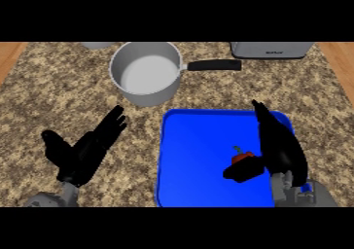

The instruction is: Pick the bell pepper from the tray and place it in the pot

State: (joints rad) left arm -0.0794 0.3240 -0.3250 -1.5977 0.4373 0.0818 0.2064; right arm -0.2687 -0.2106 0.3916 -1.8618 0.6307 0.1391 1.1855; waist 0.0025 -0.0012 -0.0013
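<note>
Speckled counter (58,107); bell pepper (242,156) on tray (201,146), stem up; right hand (280,146) touching.

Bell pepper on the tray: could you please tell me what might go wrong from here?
The right hand hides most of the bell pepper, so its hold cannot be judged; the pepper might slip. The pot stands beyond the blue tray, so the carry must clear both rims, and its handle could be knocked.
</note>
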